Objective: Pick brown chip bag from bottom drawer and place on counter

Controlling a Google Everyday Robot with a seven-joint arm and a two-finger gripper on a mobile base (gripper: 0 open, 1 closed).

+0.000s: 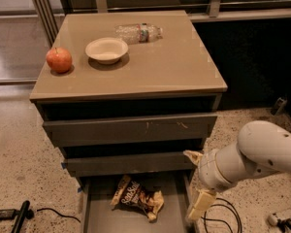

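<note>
Bag (137,203): lying crumpled on the drawer (101,218) floor, near the middle, towards the back.
Drawer: pulled out, lowest of three.
Gripper (196,180): just right of the drawer's right wall, above it, empty; fingers (201,205) wide apart, touching nothing.
Counter (174,69): well above the drawer.
On counter: apple (58,59) left, bowl (106,50) beside it, bottle (138,32) lying behind.

On counter (174,67): apple (58,59), bowl (106,50), bottle (138,32). In bottom drawer (101,220): brown chip bag (137,198); gripper (198,181) just right of drawer.
</note>
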